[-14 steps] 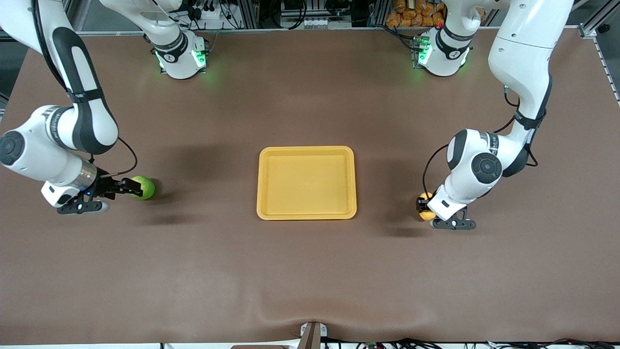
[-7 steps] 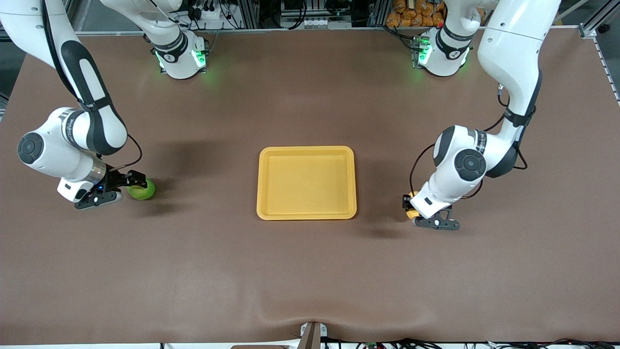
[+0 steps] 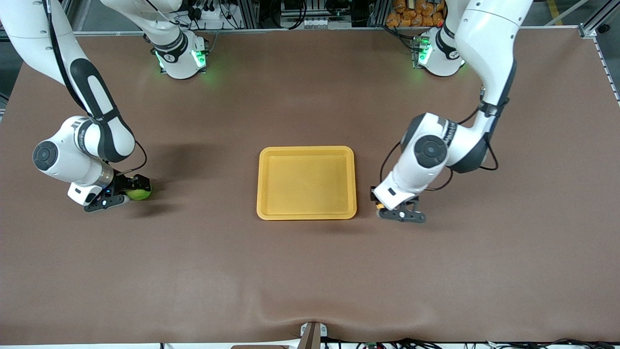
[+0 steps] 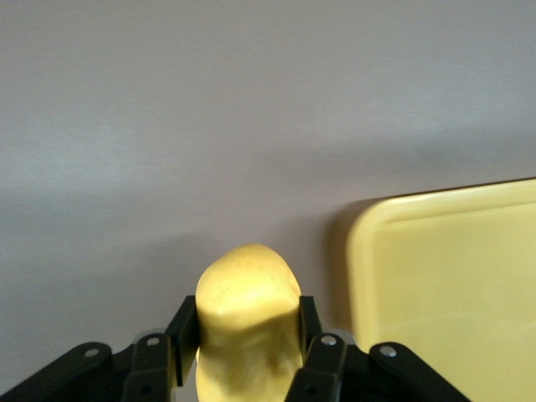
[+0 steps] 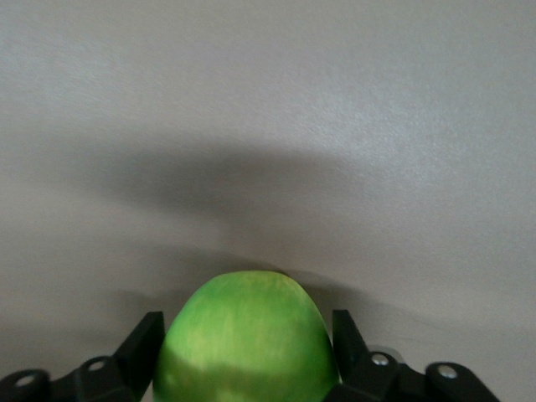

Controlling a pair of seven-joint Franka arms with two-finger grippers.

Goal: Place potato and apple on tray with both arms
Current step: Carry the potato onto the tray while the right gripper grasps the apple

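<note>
1. Front view: tray (image 3: 306, 182) sits bare at mid-table, the landmark for both arms.
2. Left gripper (image 3: 379, 204) is clamped on the potato (image 4: 248, 322), just beside the tray's edge toward the left arm's end; the left wrist view shows the tray corner close.
3. Right gripper (image 3: 131, 187) has its fingers pressed on the apple (image 3: 139, 193), well apart from the tray toward the right arm's end, low at the table.
4. Step, as I judge it: carrying the potato in, still closing on the apple. Potato is nearly there; apple is not lifted yet.
5. Next: lift potato over the raised rim, then release; apple needs a long traverse.
6. Nothing lies between either item and the tray; only the rim could catch.
</note>
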